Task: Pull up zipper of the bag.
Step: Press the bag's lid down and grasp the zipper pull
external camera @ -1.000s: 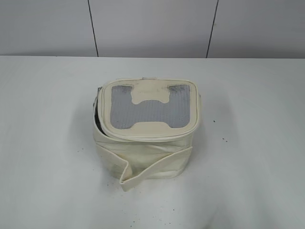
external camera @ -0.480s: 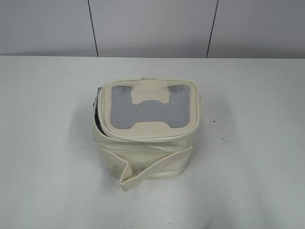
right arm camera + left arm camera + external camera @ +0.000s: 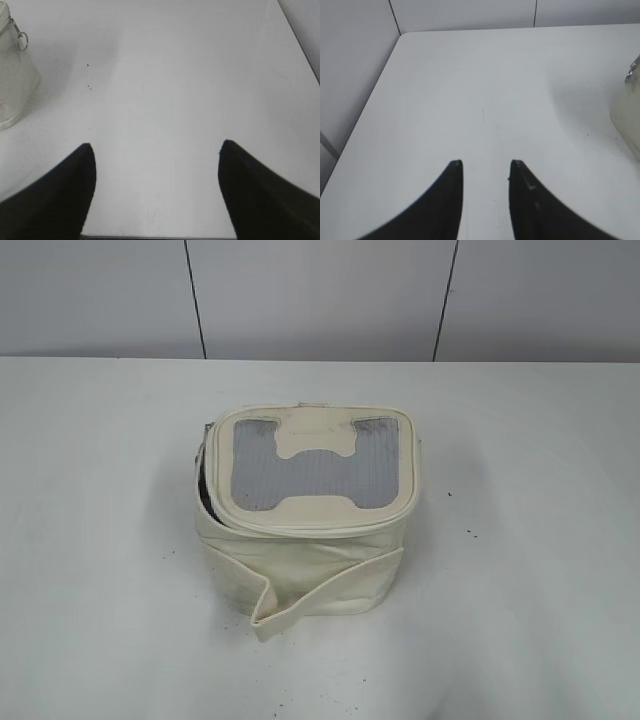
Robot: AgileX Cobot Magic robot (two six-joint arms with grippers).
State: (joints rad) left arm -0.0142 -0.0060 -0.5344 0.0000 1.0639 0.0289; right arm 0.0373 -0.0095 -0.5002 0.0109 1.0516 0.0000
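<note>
The cream-white boxy bag (image 3: 305, 560) stands mid-table, its lid with a grey mesh panel (image 3: 315, 475) on top. The zipper (image 3: 206, 495) gapes dark along the lid's left edge. A silver ring pull (image 3: 22, 41) hangs on the bag's side (image 3: 12, 85) in the right wrist view. A small silver pull (image 3: 630, 75) shows at the bag's edge (image 3: 627, 117) in the left wrist view. My left gripper (image 3: 485, 162) is open and empty over bare table, left of the bag. My right gripper (image 3: 156, 145) is wide open and empty, right of the bag. Neither gripper shows in the exterior view.
The loose cream strap band (image 3: 320, 595) hangs folded across the bag's front. The white table (image 3: 100, 540) meets a grey panelled wall (image 3: 320, 300) at the back. The table's left edge (image 3: 370, 100) shows in the left wrist view, its right edge (image 3: 300, 45) in the right wrist view.
</note>
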